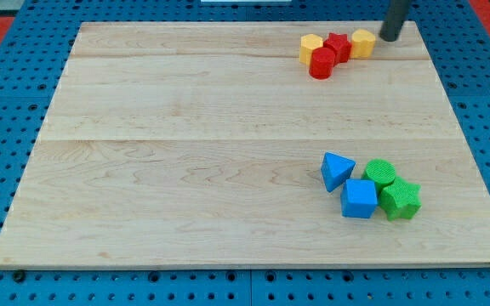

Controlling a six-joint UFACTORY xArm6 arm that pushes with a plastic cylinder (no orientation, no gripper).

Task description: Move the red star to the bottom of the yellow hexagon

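Observation:
The red star (339,45) lies near the view's top right on the wooden board (185,170). It sits between two yellow blocks: a hexagon on its left and a yellow heart (362,42) on its right. A red cylinder (321,64) touches the star's lower left. My tip (390,37) stands just right of the right yellow block, a small gap apart, at the board's top edge.
A second cluster lies at the lower right: a blue triangle (336,170), a blue cube (359,199), a green cylinder (380,174) and a green star (400,201). A blue pegboard surrounds the board.

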